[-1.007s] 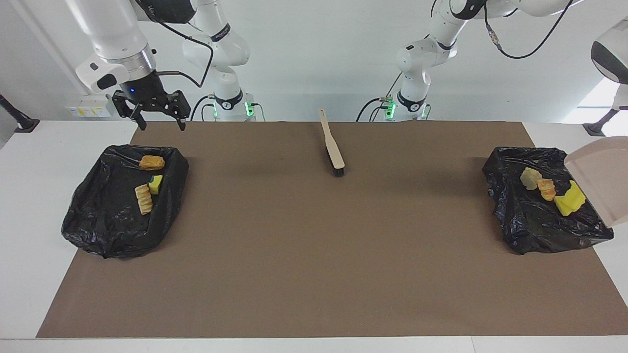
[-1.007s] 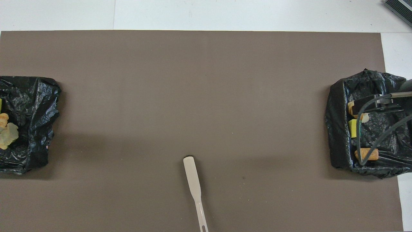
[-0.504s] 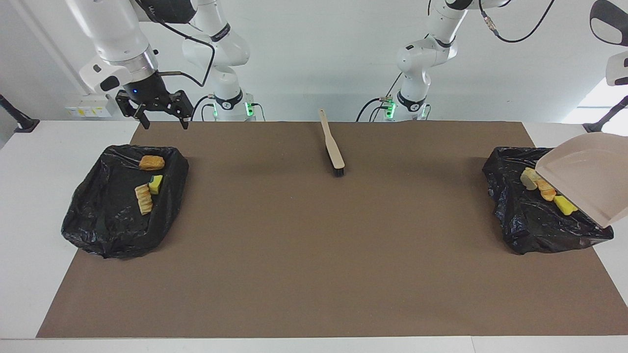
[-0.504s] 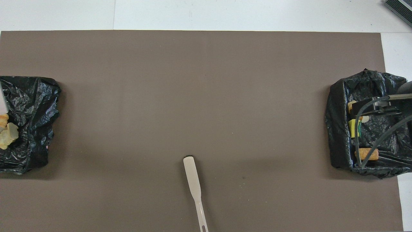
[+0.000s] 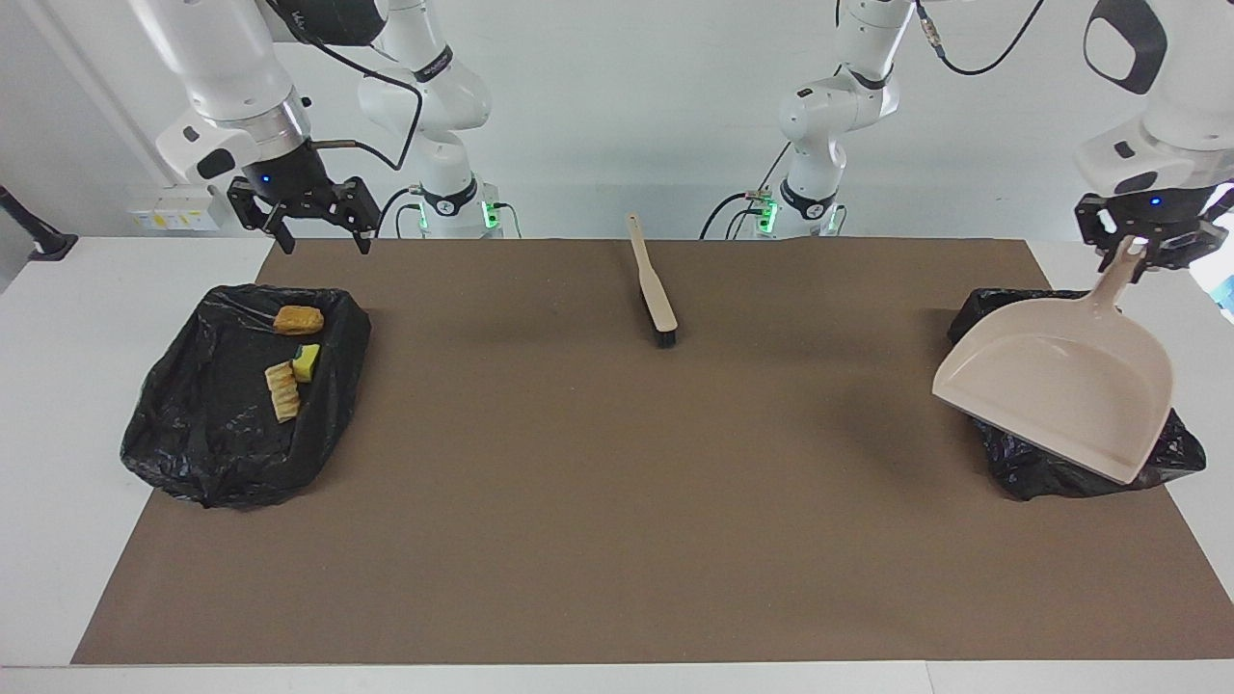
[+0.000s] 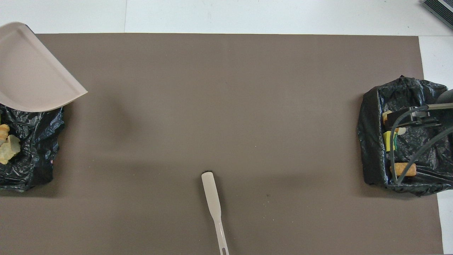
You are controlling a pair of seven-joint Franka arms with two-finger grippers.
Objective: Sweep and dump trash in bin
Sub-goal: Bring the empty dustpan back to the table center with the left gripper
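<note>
we see the trash point(image 5: 289, 361) already lying in the black bin bags point(image 5: 246, 395) at both bench ends. our left gripper point(image 5: 1138, 253) holds the emptied dustpan point(image 5: 1060, 381) above one bag; our right gripper point(image 5: 310, 226) hangs wide open. only setting the dustpan down seems left.

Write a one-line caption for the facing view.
Left gripper holds the empty dustpan over one bin; right gripper hangs open.

Dustpan point(image 5: 1060, 395): beige. Bin bags point(image 5: 241, 405): glossy black. Trash point(image 5: 282, 390): bright yellow, pale yellow, orange-brown. Brush point(image 5: 656, 294): beige handle, black bristles. Mat point(image 5: 617, 501): plain brown. Table point(image 5: 67, 386): white.
</note>
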